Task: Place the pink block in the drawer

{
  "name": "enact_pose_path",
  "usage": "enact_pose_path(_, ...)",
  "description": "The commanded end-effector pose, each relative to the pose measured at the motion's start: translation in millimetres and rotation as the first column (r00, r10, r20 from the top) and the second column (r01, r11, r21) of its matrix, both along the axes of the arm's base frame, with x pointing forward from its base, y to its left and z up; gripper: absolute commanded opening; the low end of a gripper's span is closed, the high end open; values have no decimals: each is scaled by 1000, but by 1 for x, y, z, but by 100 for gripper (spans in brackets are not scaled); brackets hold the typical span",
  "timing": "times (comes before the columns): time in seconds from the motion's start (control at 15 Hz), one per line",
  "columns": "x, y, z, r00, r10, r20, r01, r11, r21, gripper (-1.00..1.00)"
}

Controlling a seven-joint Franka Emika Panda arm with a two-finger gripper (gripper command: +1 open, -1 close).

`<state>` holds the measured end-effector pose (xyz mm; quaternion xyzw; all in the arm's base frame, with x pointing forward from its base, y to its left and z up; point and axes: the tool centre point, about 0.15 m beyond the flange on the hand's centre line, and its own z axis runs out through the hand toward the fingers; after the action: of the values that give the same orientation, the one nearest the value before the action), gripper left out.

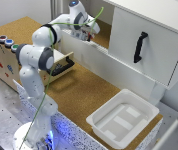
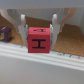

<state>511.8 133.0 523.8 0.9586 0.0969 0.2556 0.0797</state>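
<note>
The pink block (image 2: 39,41), a small reddish-pink cube with a black letter mark, fills the middle of the wrist view. My gripper (image 2: 39,29) is shut on it, one finger pressing each side, and the cube hangs in front of a white ledge. In the exterior view my gripper (image 1: 86,31) is at the cork shelf inside the white cabinet, and the block is hidden there by the hand. The drawer (image 1: 64,65), light plywood with a black bar handle, stands pulled out of the wooden box (image 1: 1,57) at the exterior view's left, well away from the gripper.
A dark purple cube (image 2: 3,33) lies on the cork shelf beside the block. The white cabinet door (image 1: 144,45) with a black handle hangs open. A white plastic tub (image 1: 121,117) sits on the cork table (image 1: 84,92). Coloured buttons (image 1: 8,41) top the box.
</note>
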Motion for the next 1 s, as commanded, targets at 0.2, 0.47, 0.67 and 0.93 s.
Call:
enact_pose_path(0.2,-152,38,-21,952,305,32,-306,934,182,-100)
enact_pose_path(0.47,-188,89,-42,875,485,-8,-468,847,252,-100)
enact_pose_path(0.67,-182,116,-59,791,606,-88,-589,792,159,-100)
enact_pose_path(0.93,-149,143,-80,625,759,-180,-755,647,107,-100)
